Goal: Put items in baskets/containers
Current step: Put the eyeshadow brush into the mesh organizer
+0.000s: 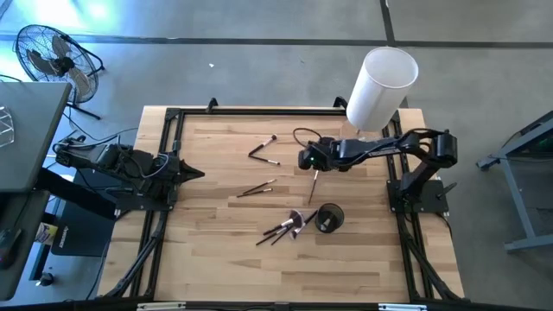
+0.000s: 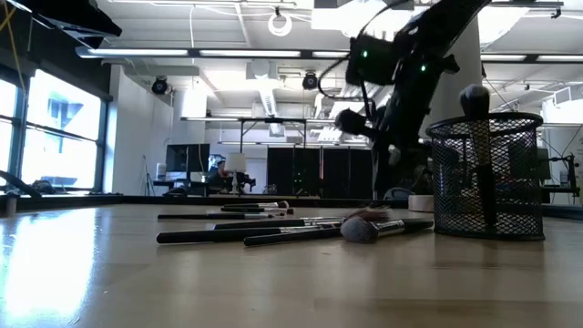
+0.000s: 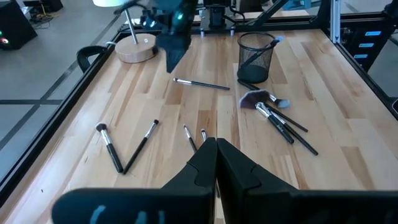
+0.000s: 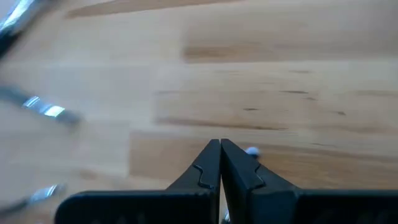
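While hanging over the wooden table (image 1: 216, 259) in the high view, right gripper (image 1: 308, 160) pinched fully closed, with single brush (image 1: 314, 182) lying flat just beside its tip, apparently not in the jaws. Likely a missed pick: closing on air, then staying over the brush with nothing held. Left gripper (image 1: 197, 174) parked at the left edge, closed, empty, no part in this. Cluster of brushes (image 1: 289, 227) lying right against the cup, so a low approach risks sweeping them or nudging the cup. Two more pairs of brushes further left, well apart from the cup. Tall white cylinder (image 1: 380, 86) behind the right arm, clear for now.

Low view: one dark-headed brush (image 2: 474, 98) standing in the cup already, rest flat on the table. Cup looks light; a sideways knock would probably tip it and spill that brush.

Left wrist view: single brush flat on the wood under the right gripper, apart from it. Supports an empty grip.

Right wrist view: fingertips shut tight together, bare wood ahead, a pale fleck (image 4: 251, 151) just beside one finger, can't tell what. No handle visible between the pads. Pushing down with jaws closed would roll the thin handle away; reopening first looks necessary.
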`<state>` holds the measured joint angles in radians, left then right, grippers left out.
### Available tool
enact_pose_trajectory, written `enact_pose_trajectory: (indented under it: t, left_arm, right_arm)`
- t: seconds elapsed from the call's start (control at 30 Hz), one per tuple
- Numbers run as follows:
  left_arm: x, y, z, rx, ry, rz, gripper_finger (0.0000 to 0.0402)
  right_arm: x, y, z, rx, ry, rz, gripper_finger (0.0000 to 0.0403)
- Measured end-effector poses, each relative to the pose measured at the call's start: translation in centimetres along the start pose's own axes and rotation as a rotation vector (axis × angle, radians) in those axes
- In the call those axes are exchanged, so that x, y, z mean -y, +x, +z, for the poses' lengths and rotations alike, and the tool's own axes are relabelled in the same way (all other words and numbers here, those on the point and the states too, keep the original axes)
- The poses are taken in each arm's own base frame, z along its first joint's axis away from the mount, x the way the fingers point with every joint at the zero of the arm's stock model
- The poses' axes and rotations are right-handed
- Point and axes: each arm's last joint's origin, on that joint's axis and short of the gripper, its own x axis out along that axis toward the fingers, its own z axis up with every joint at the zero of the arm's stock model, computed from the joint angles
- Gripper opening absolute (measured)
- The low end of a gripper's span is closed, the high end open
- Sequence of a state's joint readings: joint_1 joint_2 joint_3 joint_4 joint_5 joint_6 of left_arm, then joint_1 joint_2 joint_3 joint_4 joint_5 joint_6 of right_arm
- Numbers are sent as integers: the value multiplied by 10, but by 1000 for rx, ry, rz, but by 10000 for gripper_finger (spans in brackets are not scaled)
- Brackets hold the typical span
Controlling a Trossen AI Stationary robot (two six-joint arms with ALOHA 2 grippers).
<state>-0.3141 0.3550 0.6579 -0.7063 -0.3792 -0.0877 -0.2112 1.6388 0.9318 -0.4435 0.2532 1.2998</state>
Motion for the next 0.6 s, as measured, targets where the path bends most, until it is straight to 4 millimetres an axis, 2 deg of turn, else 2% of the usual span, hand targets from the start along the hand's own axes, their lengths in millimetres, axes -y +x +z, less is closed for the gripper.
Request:
enact_pose_trajectory:
  t: [0.07,0.2,0.33,0.6]
  left_arm:
    - [0,0,0,1,1,8,0]
    - [-1,0,0,2,1,21,0]
    - [-1,0,0,2,5,25,0]
    - [-1,0,0,2,5,25,0]
  right_arm:
    - [-3,-8,-2,17,-25,27,0]
    - [-1,-13,-2,-1,79,24,0]
    - [1,-9,3,-35,132,19,11]
    - [2,2,4,-80,181,1,62]
